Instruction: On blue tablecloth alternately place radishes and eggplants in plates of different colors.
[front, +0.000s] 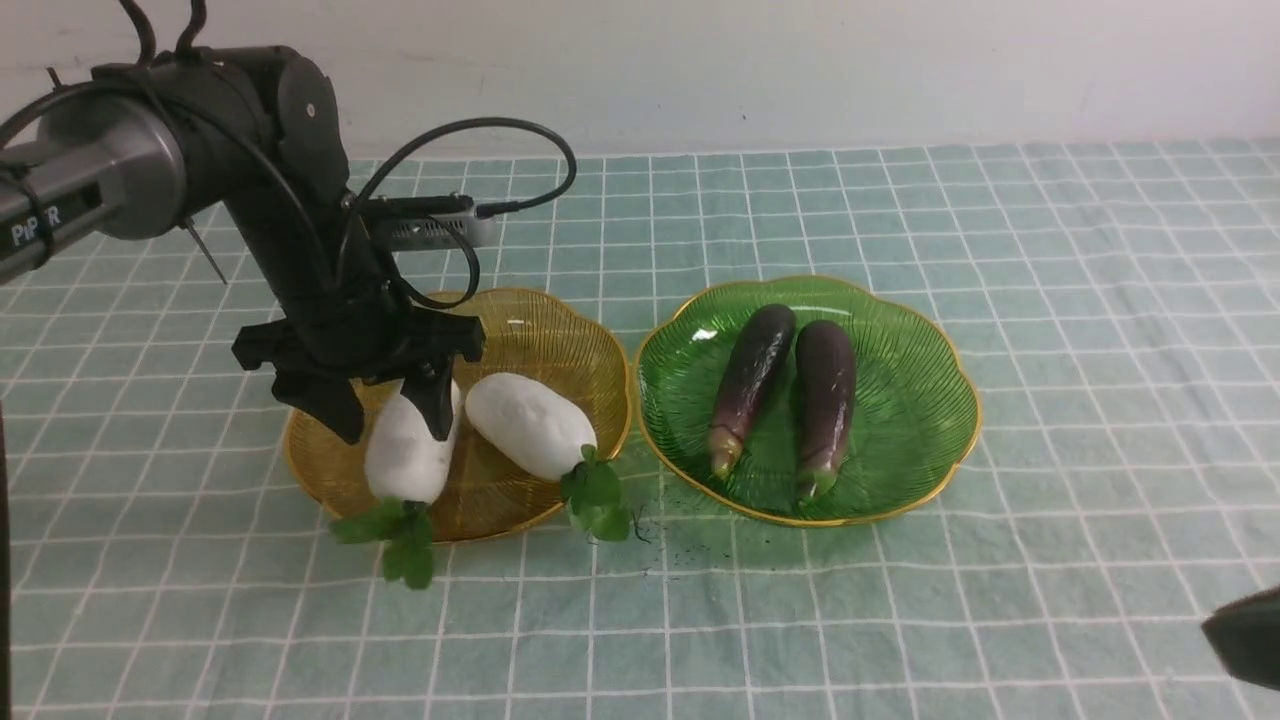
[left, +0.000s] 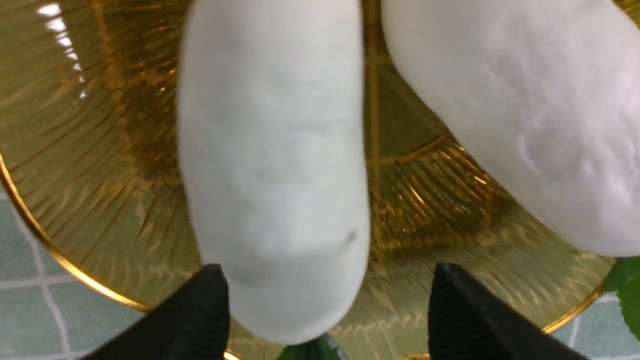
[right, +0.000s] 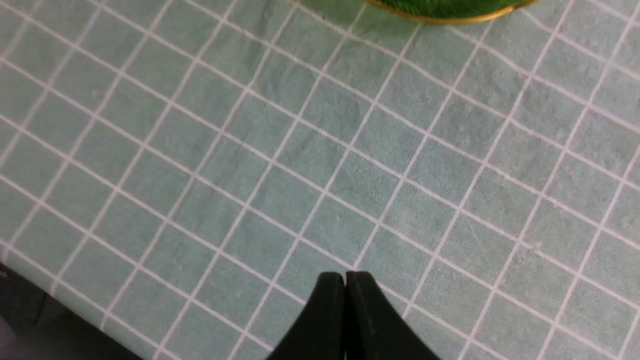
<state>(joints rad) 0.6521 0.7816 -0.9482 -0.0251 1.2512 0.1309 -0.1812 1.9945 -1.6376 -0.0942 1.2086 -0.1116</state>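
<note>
Pale wall (front: 800, 60) stood behind the surface, which the blue checked cloth (front: 1050, 250) covered entirely, with slight wrinkles. Left arm (front: 250, 180), black, reached down from the left side over the amber plate (front: 570, 330). Green plate (front: 920, 420) sat just beside it on the right. Whether the two rims touched could not be told. Both plates rested on the cloth.

Amber plate held both radishes. Left radish (front: 405, 465) lay with its leaves toward the camera, hanging over the near rim. Right radish (front: 530, 425) lay at an angle beside it, separated by a narrow gap in the left wrist view, with its leaves also past the rim. Green plate held both eggplants side by side, stems toward the camera. Left eggplant (front: 752, 380) was slightly tilted, and right eggplant (front: 826, 385) lay nearly straight.

Left claw (front: 395, 432) was apart, its fingers straddling the far end of the left radish. The wrist view showed a clear gap at one finger, so nothing was clamped. Right claw (right: 345, 282) had its tips pressed together over the cloth, well away from the green plate, and held nothing. Small dark specks (front: 650, 535) marked the cloth between the plates.
</note>
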